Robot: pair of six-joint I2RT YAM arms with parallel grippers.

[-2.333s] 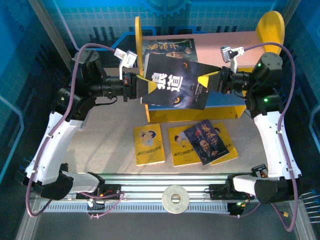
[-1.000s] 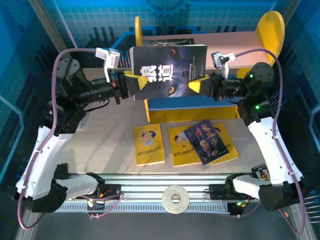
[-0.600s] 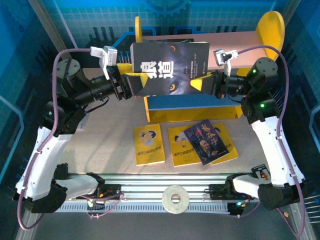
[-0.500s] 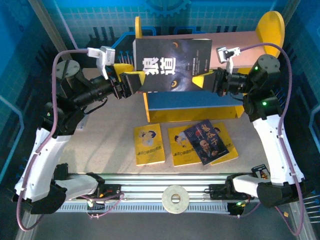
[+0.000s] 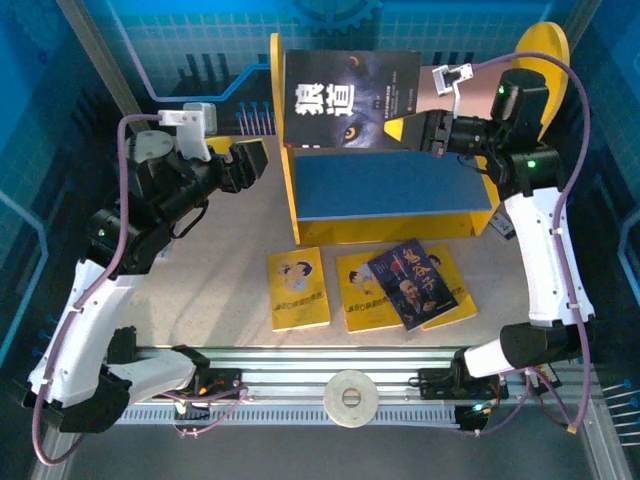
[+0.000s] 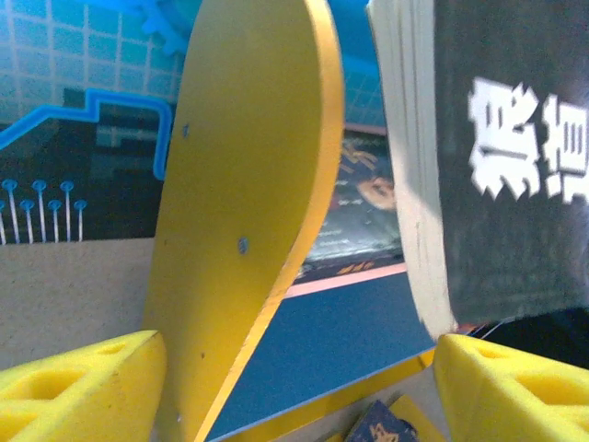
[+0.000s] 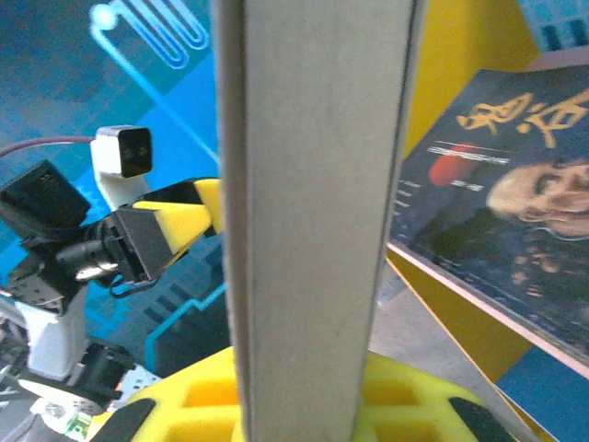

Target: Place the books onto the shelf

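Nearest the arm bases, yellow books (image 5: pixel 299 289) and a dark portrait book (image 5: pixel 412 283) lie on the table. Beyond them, the left gripper (image 5: pixel 252 160) hangs spread beside the shelf (image 5: pixel 385 185). The right gripper (image 5: pixel 402 130), its arm reaching leftward, clamps the wolf book (image 5: pixel 348 100) over the upper board. The right wrist view reveals another portrait book (image 7: pixel 497 212) lying there.

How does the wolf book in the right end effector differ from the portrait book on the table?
The right end effector holds the wolf book up over the shelf; the portrait book lies flat, askew, on yellow books. The wolf book shows wolf eyes, the portrait book a man's face. The wolf book looks larger than the portrait book. Both covers are dark with Chinese characters.
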